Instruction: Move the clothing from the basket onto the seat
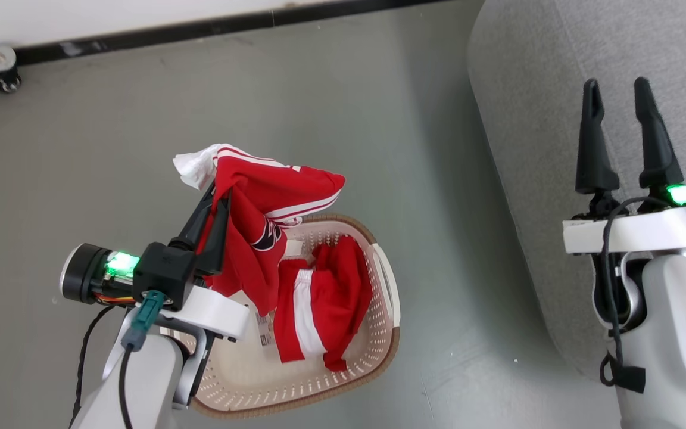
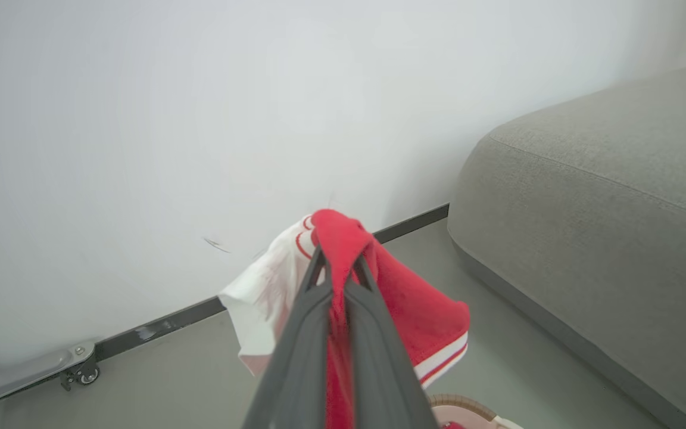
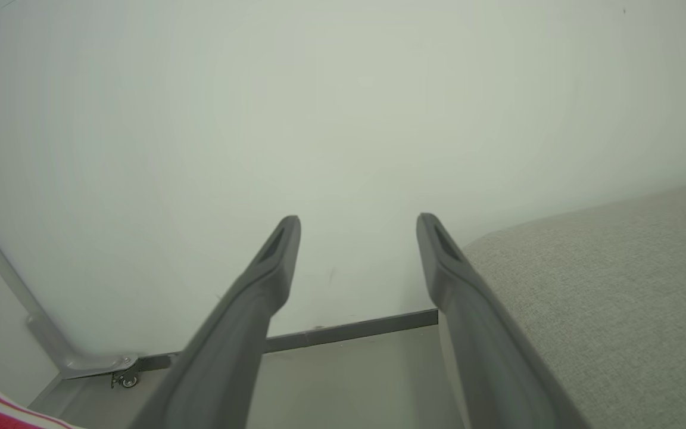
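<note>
A: From the head view, the left gripper [image 1: 217, 199] holds 1 red garment [image 1: 271, 196] up above the basket [image 1: 382, 351], but cloth buries its tips.

B: The left wrist view shows them pinched tight on the fold. A 2nd garment [image 1: 325, 298] lies in the basket, half covering the label [image 1: 264, 333].

A: And the right gripper [image 1: 617, 86] is spread wide, holding nothing, at the seat [image 1: 533, 71] edge.
</note>
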### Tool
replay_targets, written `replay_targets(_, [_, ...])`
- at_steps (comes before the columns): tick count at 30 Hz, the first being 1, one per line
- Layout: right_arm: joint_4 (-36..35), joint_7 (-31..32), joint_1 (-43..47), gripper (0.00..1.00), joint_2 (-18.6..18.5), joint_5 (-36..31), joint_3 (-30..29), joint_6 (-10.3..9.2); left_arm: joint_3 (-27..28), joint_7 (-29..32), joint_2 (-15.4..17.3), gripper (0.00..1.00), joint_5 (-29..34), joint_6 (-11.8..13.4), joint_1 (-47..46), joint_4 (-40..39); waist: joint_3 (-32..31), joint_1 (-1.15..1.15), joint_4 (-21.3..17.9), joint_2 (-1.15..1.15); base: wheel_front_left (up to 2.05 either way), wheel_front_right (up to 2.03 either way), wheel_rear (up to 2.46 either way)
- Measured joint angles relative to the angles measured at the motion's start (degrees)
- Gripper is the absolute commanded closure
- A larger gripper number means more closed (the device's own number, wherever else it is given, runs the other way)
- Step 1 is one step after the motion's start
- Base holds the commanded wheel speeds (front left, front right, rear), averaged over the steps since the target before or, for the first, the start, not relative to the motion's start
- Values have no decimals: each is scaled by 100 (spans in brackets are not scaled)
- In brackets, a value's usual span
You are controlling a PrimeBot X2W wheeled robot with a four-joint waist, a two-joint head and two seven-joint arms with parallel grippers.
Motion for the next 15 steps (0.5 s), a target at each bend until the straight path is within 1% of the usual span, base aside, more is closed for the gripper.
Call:
replay_targets(6, [52,0,158,0,-1,-155,109,0,83,-1,12,100,-115,-41,19,-255,-312,0,13,0,0,0,0])
replay_targets(7, [67,0,188,0,-1,-177,138,0,96,-3,22,100,-134,-83,19,-290,-364,0,16,0,0,0,0])
replay_targets(15, [196,0,410,0,-1,-313,359,0,196,-5,79,100,-207,-192,19,-583,-785,0,37,0,0,0,0])
